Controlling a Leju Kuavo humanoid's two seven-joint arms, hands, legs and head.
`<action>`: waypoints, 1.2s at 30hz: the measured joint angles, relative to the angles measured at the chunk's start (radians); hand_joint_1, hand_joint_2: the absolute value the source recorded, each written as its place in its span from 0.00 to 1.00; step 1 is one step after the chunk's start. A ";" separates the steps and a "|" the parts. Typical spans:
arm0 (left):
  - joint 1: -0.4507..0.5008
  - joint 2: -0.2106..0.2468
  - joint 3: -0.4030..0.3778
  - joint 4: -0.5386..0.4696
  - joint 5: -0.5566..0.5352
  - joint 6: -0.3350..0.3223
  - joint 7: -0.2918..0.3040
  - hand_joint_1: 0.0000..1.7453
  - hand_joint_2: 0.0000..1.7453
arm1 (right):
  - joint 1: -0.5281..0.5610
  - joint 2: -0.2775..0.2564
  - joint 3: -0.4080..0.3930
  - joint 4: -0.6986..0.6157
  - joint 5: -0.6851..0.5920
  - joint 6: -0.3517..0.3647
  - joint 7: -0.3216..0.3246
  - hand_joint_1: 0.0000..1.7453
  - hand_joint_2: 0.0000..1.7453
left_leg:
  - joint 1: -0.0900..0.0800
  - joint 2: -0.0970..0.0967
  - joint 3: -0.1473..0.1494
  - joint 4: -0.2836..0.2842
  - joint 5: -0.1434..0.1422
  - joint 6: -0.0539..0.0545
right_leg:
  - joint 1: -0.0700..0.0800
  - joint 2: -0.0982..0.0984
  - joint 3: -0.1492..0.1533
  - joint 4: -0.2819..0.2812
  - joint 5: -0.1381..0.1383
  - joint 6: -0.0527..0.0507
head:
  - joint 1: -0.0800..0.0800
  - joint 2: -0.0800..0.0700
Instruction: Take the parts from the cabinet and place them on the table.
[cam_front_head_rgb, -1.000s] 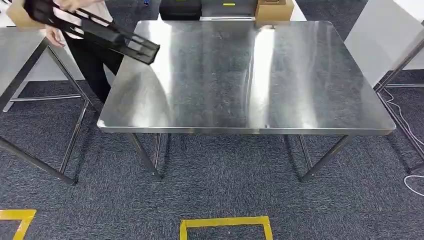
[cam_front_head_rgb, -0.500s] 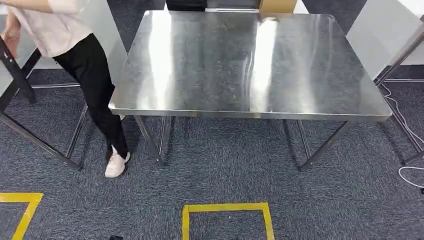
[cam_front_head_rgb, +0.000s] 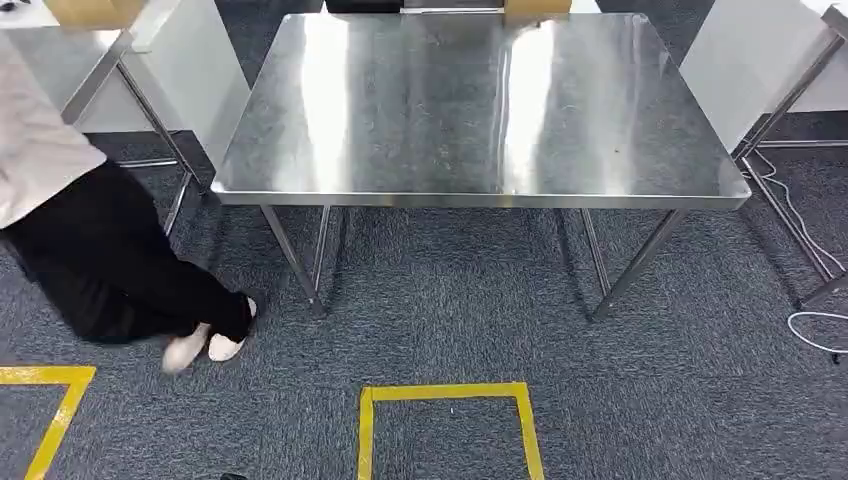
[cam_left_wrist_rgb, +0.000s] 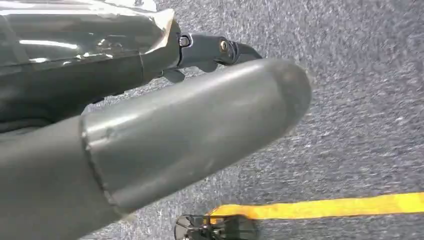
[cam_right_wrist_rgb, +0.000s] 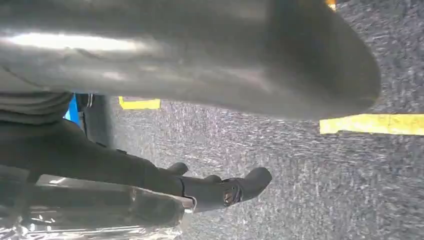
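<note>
The steel table (cam_front_head_rgb: 480, 198) stands ahead of me in the head view, its shiny top bare. My left hand (cam_left_wrist_rgb: 200, 90) hangs over the grey carpet, its thick thumb (cam_left_wrist_rgb: 200, 130) apart from the dark fingers (cam_left_wrist_rgb: 220, 49), with nothing in it. My right hand (cam_right_wrist_rgb: 210, 145) also hangs over the carpet. Its thumb (cam_right_wrist_rgb: 225, 55) is spread from the dark fingers (cam_right_wrist_rgb: 225, 191), and it holds nothing.
A person (cam_front_head_rgb: 90, 260) in black trousers and white shoes walks at the left, close to the table's front left leg. Another steel table (cam_front_head_rgb: 60, 60) stands far left, a metal frame (cam_front_head_rgb: 790, 110) and white cable (cam_front_head_rgb: 812, 250) at the right. Yellow floor tape (cam_front_head_rgb: 445, 392) marks a square.
The whole picture has shifted, so the camera moved. The person, who held a long black part over the table's left corner, has carried it off left and now walks at front left.
</note>
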 joint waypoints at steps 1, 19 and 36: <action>-0.001 -0.001 -0.001 0.000 -0.002 0.001 0.001 0.00 0.00 | -0.001 -0.001 0.000 0.000 0.000 0.001 0.000 0.00 0.00 | -0.001 0.002 0.029 -0.060 -0.011 0.002 | 0.003 -0.002 -0.002 0.000 0.007 0.009 | -0.001 0.000; -0.008 -0.002 0.001 -0.001 0.001 0.028 0.041 0.00 0.00 | -0.004 -0.014 0.008 0.000 0.006 0.026 0.044 0.00 0.00 | 0.018 0.012 -0.182 -0.033 0.166 -0.044 | -0.028 0.011 0.121 -0.006 -0.119 0.053 | 0.007 0.000; -0.019 -0.004 0.000 -0.002 -0.005 0.031 0.024 0.00 0.00 | -0.004 -0.012 0.017 -0.001 -0.012 0.024 0.044 0.00 0.00 | 0.007 0.009 0.032 -0.108 0.004 0.000 | -0.013 -0.006 -0.078 0.001 0.072 0.040 | -0.002 0.000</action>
